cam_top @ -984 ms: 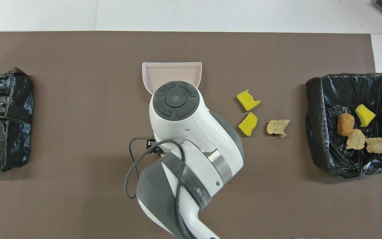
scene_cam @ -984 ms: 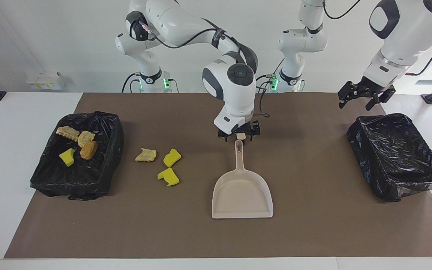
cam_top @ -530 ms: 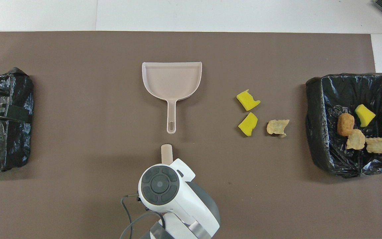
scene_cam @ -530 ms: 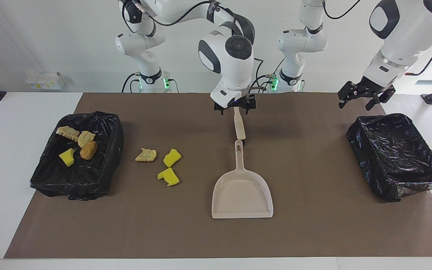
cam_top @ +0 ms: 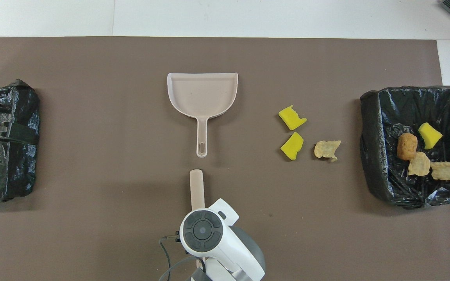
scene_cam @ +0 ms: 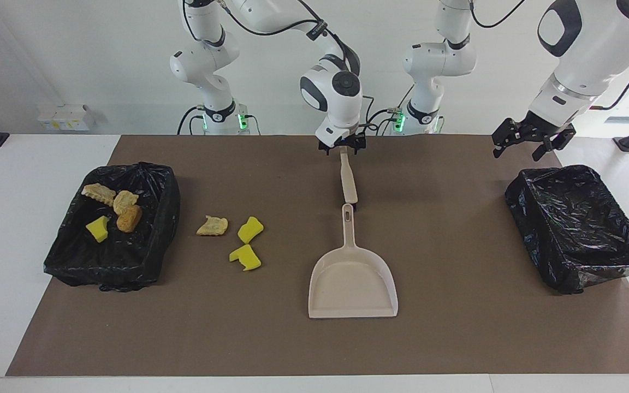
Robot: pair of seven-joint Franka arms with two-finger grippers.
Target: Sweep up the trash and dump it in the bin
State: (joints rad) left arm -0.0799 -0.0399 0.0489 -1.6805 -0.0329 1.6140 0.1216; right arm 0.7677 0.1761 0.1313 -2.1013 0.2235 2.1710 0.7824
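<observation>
In the facing view, a black-lined bin (scene_cam: 156,251) sits at the left of the frame on the brown mat (scene_cam: 456,327). It holds four pieces of the trash (scene_cam: 129,218): a flat tan piece (scene_cam: 98,191) highest in the frame, a second tan piece (scene_cam: 124,201) touching it, an orange-brown lump (scene_cam: 129,218) just below that, and a yellow chunk (scene_cam: 98,228) beside the lump. Just to the right of the bin, three more pieces lie loose on the mat. A ragged tan scrap (scene_cam: 212,225) is closest to the bin, an upper yellow chunk (scene_cam: 250,229) is near it, and a lower yellow chunk (scene_cam: 245,257) lies just below that. At the centre of the frame, the beige dustpan (scene_cam: 352,278) lies flat, its open mouth toward the bottom edge and its handle pointing up the frame. A beige stick (scene_cam: 348,183) lies in line with that handle, their ends almost meeting. The right gripper (scene_cam: 342,148) is at the stick's upper end, at top centre. Whether this claw is apart or clamped on the stick cannot be told. At the upper right, the left gripper (scene_cam: 530,141) hangs in the air with its claw spread apart and holding nothing. The overhead view shows it over the second black-lined bin (scene_cam: 538,218), which sits at that view's left edge.
</observation>
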